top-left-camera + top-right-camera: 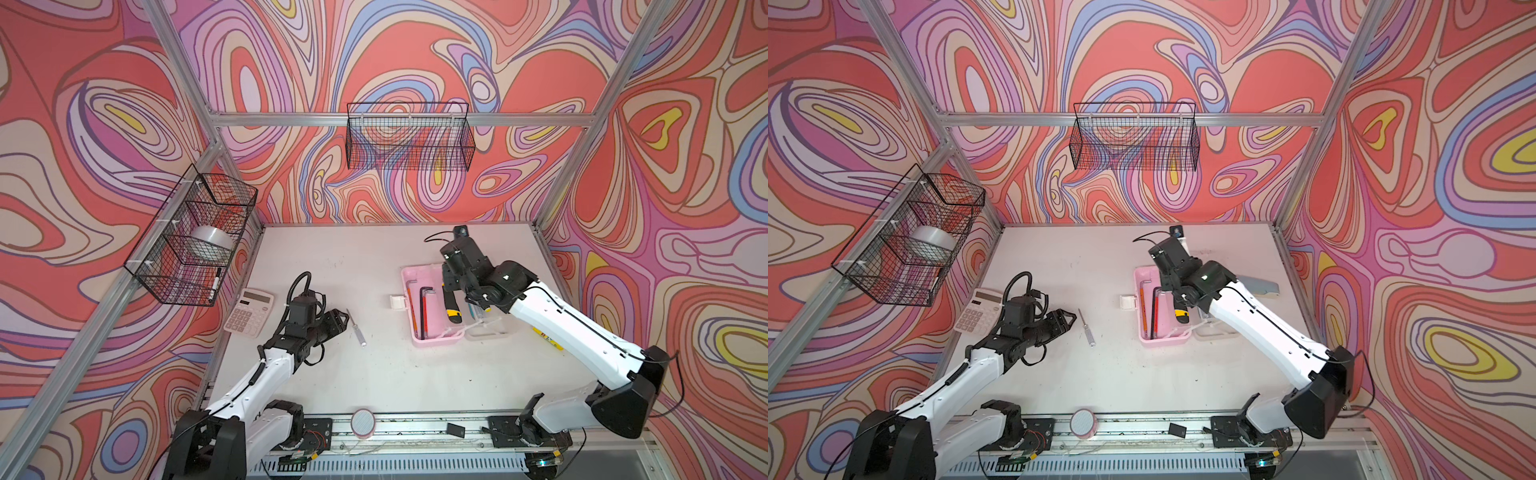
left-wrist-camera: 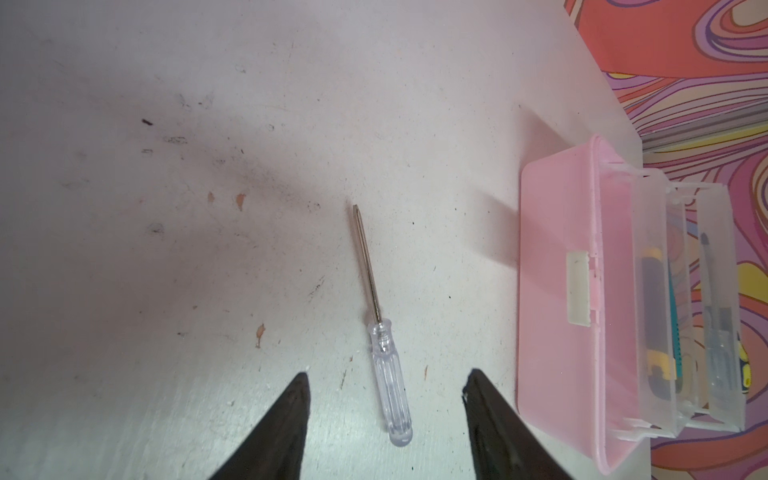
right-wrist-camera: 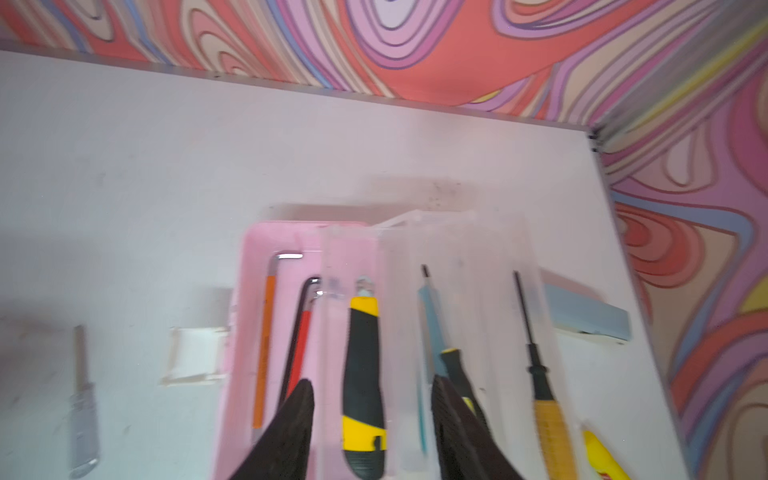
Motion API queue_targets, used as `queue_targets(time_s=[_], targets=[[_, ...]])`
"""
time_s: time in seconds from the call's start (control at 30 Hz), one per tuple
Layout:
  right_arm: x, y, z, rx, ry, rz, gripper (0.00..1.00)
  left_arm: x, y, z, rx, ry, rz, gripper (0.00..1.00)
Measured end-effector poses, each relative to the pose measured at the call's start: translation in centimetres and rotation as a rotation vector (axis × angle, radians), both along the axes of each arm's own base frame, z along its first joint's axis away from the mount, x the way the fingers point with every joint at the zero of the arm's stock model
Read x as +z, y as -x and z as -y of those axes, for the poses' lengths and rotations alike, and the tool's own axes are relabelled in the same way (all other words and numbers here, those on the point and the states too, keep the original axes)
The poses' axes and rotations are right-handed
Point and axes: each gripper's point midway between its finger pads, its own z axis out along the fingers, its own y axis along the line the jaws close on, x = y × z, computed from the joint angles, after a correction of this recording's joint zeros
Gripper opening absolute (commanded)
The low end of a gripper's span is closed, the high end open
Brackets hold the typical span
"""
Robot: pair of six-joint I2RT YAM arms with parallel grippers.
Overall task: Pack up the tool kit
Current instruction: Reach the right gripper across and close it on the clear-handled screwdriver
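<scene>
Lower left of centre in a top view, my left claw stands wide just beside the clear-handled, steel-shanked screwdriver, which lies flat on the scuffed white table with bare room around it. Farther back, right of centre, my right claw moves fast, part open and empty, high above the open glossy pink case with the black-and-yellow knife lying in it.

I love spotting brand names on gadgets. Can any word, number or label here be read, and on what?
No text can be read anywhere.
calculator: key markings too small to read.
orange hex key: faint print along its sleeve, blurred.
yellow item: red label, blurred.
</scene>
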Motion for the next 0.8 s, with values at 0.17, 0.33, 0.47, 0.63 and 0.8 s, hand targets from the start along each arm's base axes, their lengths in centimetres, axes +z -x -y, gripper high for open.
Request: queue_targets(time_s=[0.17, 0.33, 0.47, 0.63, 0.8], targets=[[-3.7, 1.4, -9.1, 0.183, -0.013, -0.071, 0.5, 0.4, 0.3, -0.1, 0.003, -0.002, 0.008, 0.6], [-9.0, 3.3, -15.2, 0.301, -0.013, -0.174, 0.47, 0.5, 0.8, -0.5, 0.014, -0.011, 0.013, 0.61], [-13.4, 4.7, -18.2, 0.349, -0.02, -0.26, 0.45, 0.1, 1.4, -0.7, 0.019, -0.017, 0.01, 0.61], [-17.3, 5.8, -20.3, 0.38, -0.032, -0.338, 0.43, -0.7, 1.9, -0.9, 0.02, -0.021, -0.01, 0.61], [-19.6, 6.4, -21.8, 0.408, -0.055, -0.388, 0.43, -0.8, 2.0, -0.9, 0.021, -0.022, -0.013, 0.6]])
